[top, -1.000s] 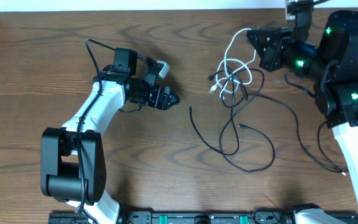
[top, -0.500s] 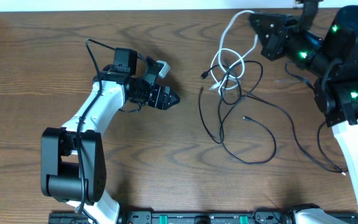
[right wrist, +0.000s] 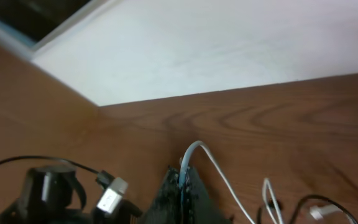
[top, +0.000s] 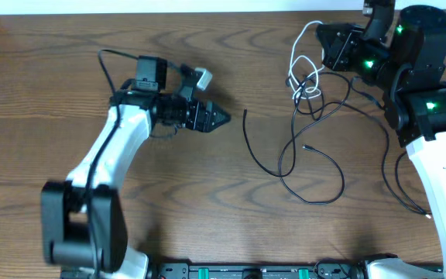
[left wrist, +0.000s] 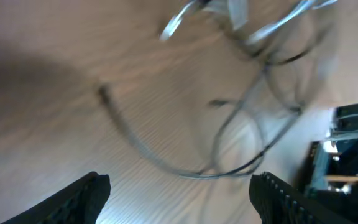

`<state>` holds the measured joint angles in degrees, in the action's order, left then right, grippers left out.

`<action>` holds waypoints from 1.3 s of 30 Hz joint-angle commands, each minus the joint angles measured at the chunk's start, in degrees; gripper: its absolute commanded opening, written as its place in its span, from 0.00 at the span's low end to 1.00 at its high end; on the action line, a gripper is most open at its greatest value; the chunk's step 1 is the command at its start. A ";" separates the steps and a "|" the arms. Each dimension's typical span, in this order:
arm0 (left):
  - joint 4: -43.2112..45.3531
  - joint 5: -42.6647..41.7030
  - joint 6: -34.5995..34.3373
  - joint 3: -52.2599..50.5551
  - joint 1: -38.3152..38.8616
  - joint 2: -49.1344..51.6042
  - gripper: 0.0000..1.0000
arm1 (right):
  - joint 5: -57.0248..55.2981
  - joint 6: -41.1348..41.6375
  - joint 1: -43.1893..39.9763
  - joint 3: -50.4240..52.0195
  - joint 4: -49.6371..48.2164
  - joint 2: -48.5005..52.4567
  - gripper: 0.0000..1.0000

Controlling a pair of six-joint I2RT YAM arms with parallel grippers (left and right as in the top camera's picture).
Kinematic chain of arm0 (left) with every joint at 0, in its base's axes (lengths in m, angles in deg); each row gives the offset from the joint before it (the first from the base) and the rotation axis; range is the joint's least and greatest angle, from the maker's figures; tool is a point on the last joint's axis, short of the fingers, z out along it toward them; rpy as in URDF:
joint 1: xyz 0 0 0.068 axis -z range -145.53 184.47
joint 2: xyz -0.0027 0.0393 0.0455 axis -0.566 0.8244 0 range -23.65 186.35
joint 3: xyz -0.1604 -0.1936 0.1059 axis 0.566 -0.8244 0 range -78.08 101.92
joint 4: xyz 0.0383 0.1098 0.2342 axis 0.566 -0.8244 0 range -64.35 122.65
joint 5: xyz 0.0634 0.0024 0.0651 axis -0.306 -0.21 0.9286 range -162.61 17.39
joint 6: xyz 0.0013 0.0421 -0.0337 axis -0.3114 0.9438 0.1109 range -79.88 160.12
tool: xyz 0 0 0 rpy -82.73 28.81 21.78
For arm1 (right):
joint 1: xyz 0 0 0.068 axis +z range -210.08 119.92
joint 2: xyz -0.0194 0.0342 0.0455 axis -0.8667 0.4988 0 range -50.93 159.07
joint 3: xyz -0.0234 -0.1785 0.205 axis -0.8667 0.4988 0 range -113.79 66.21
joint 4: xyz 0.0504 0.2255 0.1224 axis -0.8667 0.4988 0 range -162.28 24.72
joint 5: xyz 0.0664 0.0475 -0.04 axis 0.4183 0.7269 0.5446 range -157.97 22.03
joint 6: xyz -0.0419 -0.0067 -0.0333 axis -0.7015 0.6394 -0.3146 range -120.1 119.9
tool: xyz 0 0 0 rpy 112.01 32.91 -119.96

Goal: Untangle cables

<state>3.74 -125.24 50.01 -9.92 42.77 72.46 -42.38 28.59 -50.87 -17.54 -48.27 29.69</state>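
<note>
By the far edge of the tabletop (top: 37, 46) our right end effector (top: 321, 37) clamped the white cord (right wrist: 215, 165); the black cord (top: 245, 132) ended nearer our left end effector (top: 223, 118), jaws apart.

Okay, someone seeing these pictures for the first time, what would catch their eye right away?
A knot of loops right of centre on the wooden table: a long black cord sprawling toward the middle, tangled at the far end with a white cord. The right claw is shut on the white cord near the far edge; the left claw sits open and empty at left, pointing toward the tangle.
</note>
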 commanded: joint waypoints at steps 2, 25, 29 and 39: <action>5.51 -2.69 -7.17 0.44 5.40 -5.29 0.77 | 6.97 3.56 -0.11 -0.46 -0.66 -0.46 0.01; 28.35 36.68 -31.87 0.42 28.04 -0.74 0.78 | 14.32 5.62 -0.11 -0.46 -0.42 -0.46 0.01; 33.46 36.65 -36.35 0.42 27.93 4.26 0.78 | 15.56 5.60 -0.11 -0.46 -0.42 -0.46 0.01; 38.80 37.09 -38.93 0.42 26.45 10.21 0.19 | 19.96 5.46 -0.20 -0.46 -3.39 -0.48 0.01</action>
<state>43.35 -89.28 12.35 -9.94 70.61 82.02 -26.91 33.83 -50.87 -17.54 -49.95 29.69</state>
